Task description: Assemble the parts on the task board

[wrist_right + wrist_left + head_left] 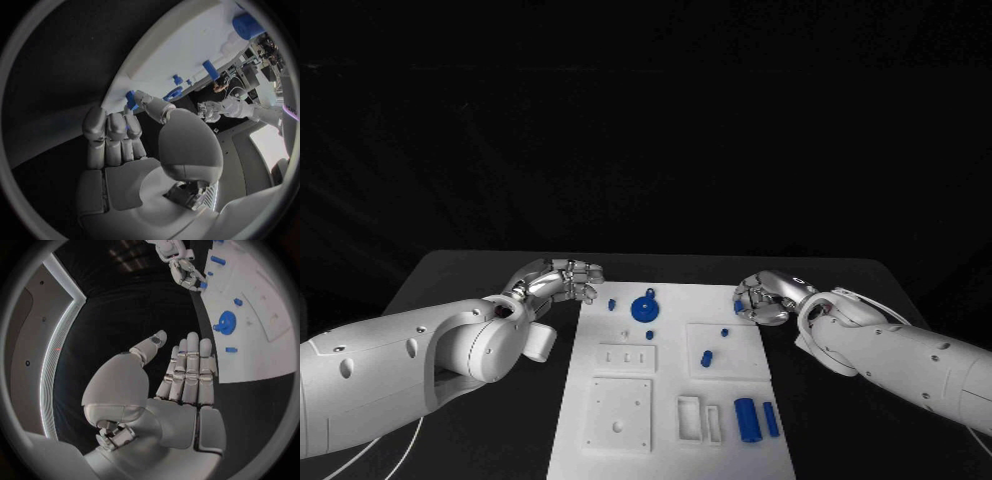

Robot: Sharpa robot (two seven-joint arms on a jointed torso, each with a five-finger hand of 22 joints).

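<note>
A black counter [473,275] carries everything, its matte top running back to a dark backdrop [646,120] hanging behind its far edge.

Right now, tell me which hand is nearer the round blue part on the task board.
Left. The left hand hovers just off the board's edge beside the round blue part; the right hand sits farther across the task board.

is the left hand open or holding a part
Open. The left hand holds nothing: its fingers are stretched out over the black table, beside the task board.
</note>
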